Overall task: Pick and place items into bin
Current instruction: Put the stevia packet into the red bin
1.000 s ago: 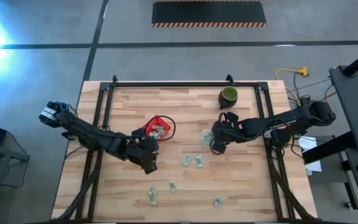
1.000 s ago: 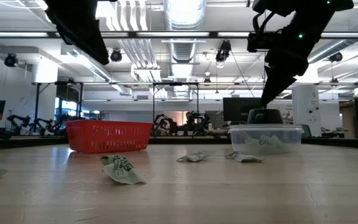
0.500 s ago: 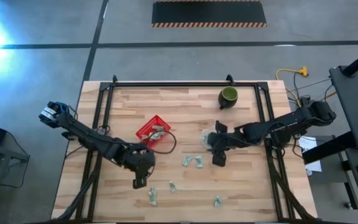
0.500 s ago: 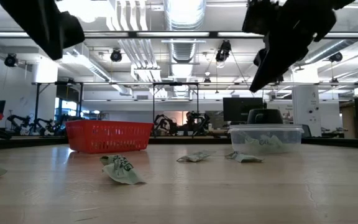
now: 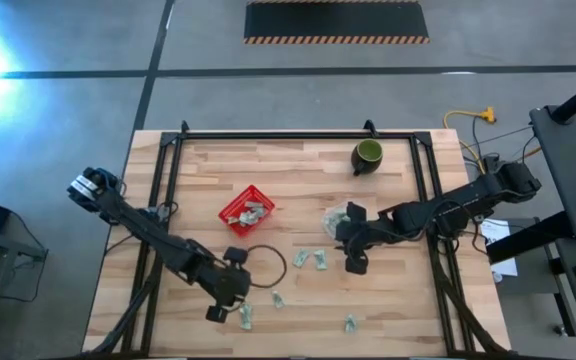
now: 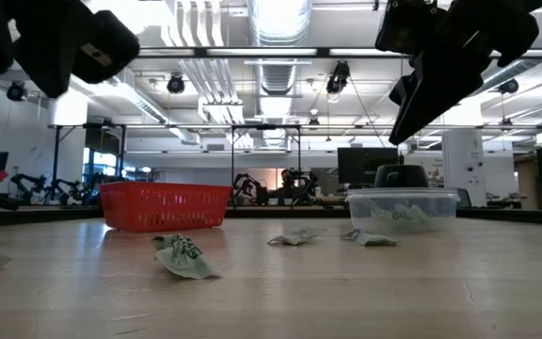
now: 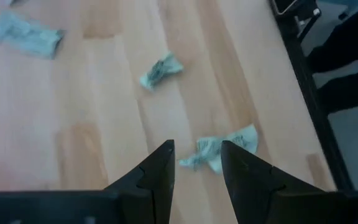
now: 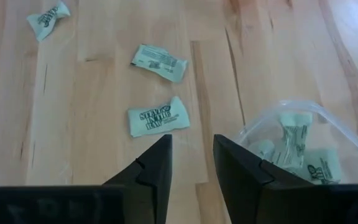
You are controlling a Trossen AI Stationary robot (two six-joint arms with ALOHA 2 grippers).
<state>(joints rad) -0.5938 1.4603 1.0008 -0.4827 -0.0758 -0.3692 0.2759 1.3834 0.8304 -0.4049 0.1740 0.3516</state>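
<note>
- The green-and-white wrapped pieces lie scattered on the wooden table (image 5: 388, 290): a pair (image 5: 310, 259) near the middle, three more toward the near edge (image 5: 246, 317), and others already dropped into the red basket (image 5: 245, 209) and the clear plastic tub (image 8: 294, 140).
- The piece that matters most is the crumpled wrapper (image 7: 219, 147) in the left wrist view. It lies just ahead of the left gripper (image 7: 195, 163), showing in the gap between the two fingers and spilling a little toward one of them, its long axis running across that gap.
- The left gripper stands parted and empty above the table, not touching the wrapper. It is by far the nearer arm to the near-edge pieces.
- The right gripper (image 8: 191, 160) hovers beside the clear tub, fingers apart with nothing between them. A flat wrapper (image 8: 158, 118) lies just ahead of its fingertips and slightly off to one side, long axis also across the gap; another (image 8: 159, 63) sits beyond it.
- My judgement: each arm needs only a short descent, the left a slight sideways correction first.
- The dark green cup (image 5: 368, 155) stands well apart, at the far edge.
</note>
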